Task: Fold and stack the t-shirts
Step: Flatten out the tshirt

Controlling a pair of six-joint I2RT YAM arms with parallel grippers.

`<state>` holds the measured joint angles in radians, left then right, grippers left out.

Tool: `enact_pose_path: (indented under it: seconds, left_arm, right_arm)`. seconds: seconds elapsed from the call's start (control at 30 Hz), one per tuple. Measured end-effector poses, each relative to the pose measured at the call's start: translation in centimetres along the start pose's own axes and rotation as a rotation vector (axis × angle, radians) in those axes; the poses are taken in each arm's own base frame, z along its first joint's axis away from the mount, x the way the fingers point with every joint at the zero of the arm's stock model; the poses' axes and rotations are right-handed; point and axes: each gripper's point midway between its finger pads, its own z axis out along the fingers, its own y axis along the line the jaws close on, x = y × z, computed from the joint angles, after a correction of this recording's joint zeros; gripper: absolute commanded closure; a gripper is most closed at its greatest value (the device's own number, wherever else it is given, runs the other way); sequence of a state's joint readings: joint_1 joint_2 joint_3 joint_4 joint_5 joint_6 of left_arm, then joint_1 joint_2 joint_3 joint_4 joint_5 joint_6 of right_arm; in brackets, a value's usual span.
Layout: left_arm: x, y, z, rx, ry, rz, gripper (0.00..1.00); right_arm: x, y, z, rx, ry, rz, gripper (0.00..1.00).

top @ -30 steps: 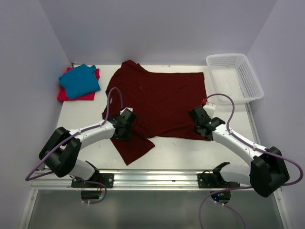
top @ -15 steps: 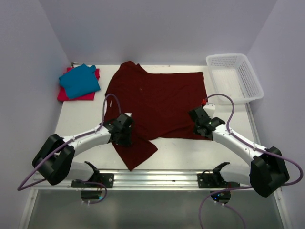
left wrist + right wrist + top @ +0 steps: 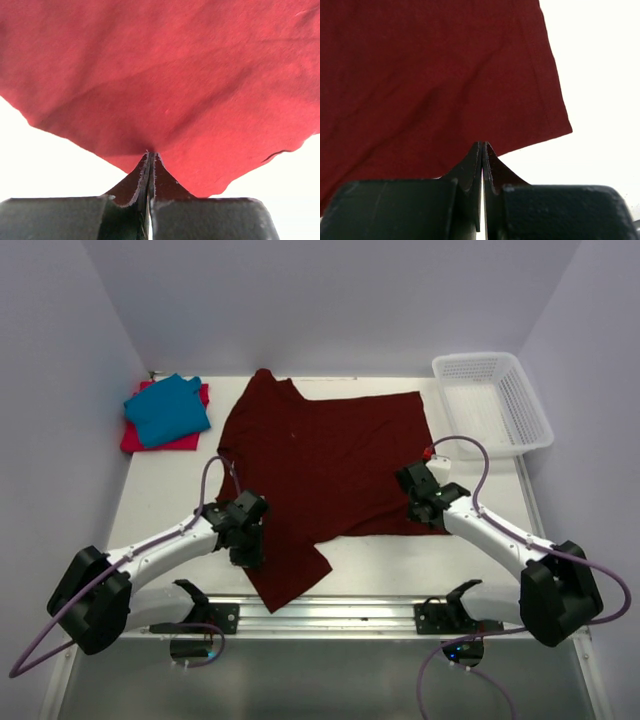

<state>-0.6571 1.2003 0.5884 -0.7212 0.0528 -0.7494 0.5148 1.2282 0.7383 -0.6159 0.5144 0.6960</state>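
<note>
Maroon t-shirt (image 3: 330,455) spread flat mid-table, 1 flap hanging toward near edge. Left gripper (image 3: 248,540) pinched tight on near-left edge. Right gripper (image 3: 432,515) pinched tight on near-right hem corner. Teal t-shirt (image 3: 165,410) folded atop red-pink t-shirt (image 3: 135,440), far-left corner. Step: probably straightening before 1st fold. Next: move both pinched edges together, cloth taut.

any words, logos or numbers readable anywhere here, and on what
None: no view shows readable text.
maroon t-shirt: plain cloth, no print or tag showing, also in both wrist views.
teal t-shirt and red-pink t-shirt: plain, no print visible.
white mesh basket: no label visible.
</note>
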Motion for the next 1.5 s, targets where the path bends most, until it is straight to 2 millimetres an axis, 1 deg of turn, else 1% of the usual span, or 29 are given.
enact_pose_path:
  seconds: [0.13, 0.23, 0.37, 0.53, 0.6, 0.67, 0.73, 0.83, 0.9, 0.97, 1.07, 1.17, 1.23, 1.3, 1.37, 1.43, 1.47, 1.5]
  left_arm:
    - [-0.2, 0.7, -1.2, -0.032, -0.029, -0.013, 1.0]
    - [-1.4, 0.3, -2.3, -0.03, -0.081, -0.017, 1.0]
    - [-2.7, -0.2, -3.1, -0.023, -0.127, -0.017, 1.0]
    - [-3.2, -0.4, -3.4, -0.021, -0.148, -0.011, 1.0]
    - [-3.9, -0.7, -3.9, -0.02, -0.171, 0.001, 1.0]
    - [-5.1, -1.2, -4.9, -0.016, -0.214, 0.008, 1.0]
    - [-6.8, -1.8, -6.3, -0.01, -0.276, 0.018, 1.0]
    - [-9.0, -2.8, -8.5, 0.007, -0.368, 0.031, 1.0]
    - [-10.1, -3.2, -9.5, 0.013, -0.41, 0.041, 1.0]
    - [-10.5, -3.3, -9.9, 0.01, -0.426, 0.054, 1.0]
    - [-10.7, -3.2, -9.8, -0.001, -0.425, 0.063, 1.0]
    - [-10.8, -3.1, -9.7, -0.009, -0.429, 0.069, 1.0]
    - [-11.3, -3.2, -9.8, -0.01, -0.446, 0.071, 1.0]
    - [-12.2, -3.2, -9.8, -0.006, -0.47, 0.064, 1.0]
    - [-13.9, -3.3, -9.8, -0.005, -0.499, 0.047, 1.0]
    - [-16.2, -3.3, -9.6, -0.006, -0.529, 0.029, 1.0]
    - [-17.8, -3.4, -9.4, -0.005, -0.549, 0.018, 1.0]
    - [-18.9, -3.6, -9.1, -0.002, -0.558, 0.014, 1.0]
  right_arm:
    - [1.4, -0.2, 1.3, 0.038, 0.062, -0.028, 1.0]
    - [2.5, -0.5, 2.3, 0.074, 0.114, -0.052, 1.0]
    - [4.1, -0.6, 3.6, 0.114, 0.179, -0.082, 1.0]
    - [3.8, -0.3, 3.9, 0.134, 0.198, -0.093, 1.0]
    - [3.8, -0.3, 3.9, 0.142, 0.205, -0.092, 1.0]
    - [4.0, -0.5, 3.7, 0.153, 0.218, -0.092, 1.0]
    - [4.5, -1.2, 3.3, 0.173, 0.24, -0.097, 1.0]
    - [4.7, -2.0, 2.1, 0.188, 0.257, -0.091, 1.0]
    - [4.6, -2.3, 1.1, 0.18, 0.256, -0.077, 1.0]
    - [4.5, -2.6, 0.1, 0.165, 0.258, -0.061, 1.0]
    - [4.6, -3.2, -0.9, 0.162, 0.266, -0.055, 1.0]
    - [4.9, -3.7, -1.4, 0.174, 0.281, -0.065, 1.0]
    - [4.8, -3.7, -1.4, 0.167, 0.28, -0.066, 1.0]
    - [4.3, -3.1, -1.6, 0.139, 0.271, -0.074, 1.0]
    - [2.7, -1.9, -1.7, 0.091, 0.232, -0.078, 1.0]
    - [0.0, -0.2, -2.0, 0.039, 0.17, -0.077, 1.0]
    - [-1.8, 0.8, -2.2, 0.012, 0.127, -0.074, 1.0]
    - [-3.7, 1.8, -2.4, -0.009, 0.087, -0.076, 1.0]
